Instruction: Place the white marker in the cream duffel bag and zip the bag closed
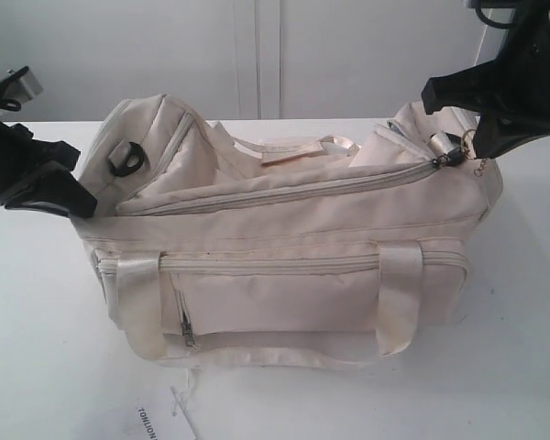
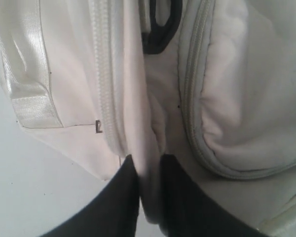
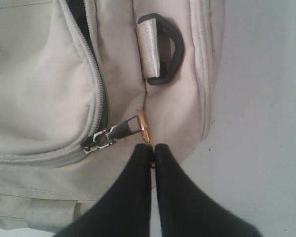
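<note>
Right wrist view: right gripper (image 3: 152, 153) pinches the gold ring pull (image 3: 143, 127) and the zip (image 1: 284, 191) looks almost shut. The left gripper (image 2: 148, 170) pinches cream duffel bag (image 1: 293, 229) fabric. The white marker is unseen, presumably inside.

Cream duffel bag (image 1: 293, 220), plain unpatterned fabric, with glossier cream straps (image 1: 399, 302), black D-ring (image 1: 126, 158) near the black left gripper (image 2: 148, 163), gold ring pull (image 3: 144, 129) at the black right gripper (image 3: 153, 150) tips, on white table (image 1: 37, 367); white paper tag (image 1: 160, 417), dark print.

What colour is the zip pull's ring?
Gold; the ring shows best in the right wrist view.
</note>
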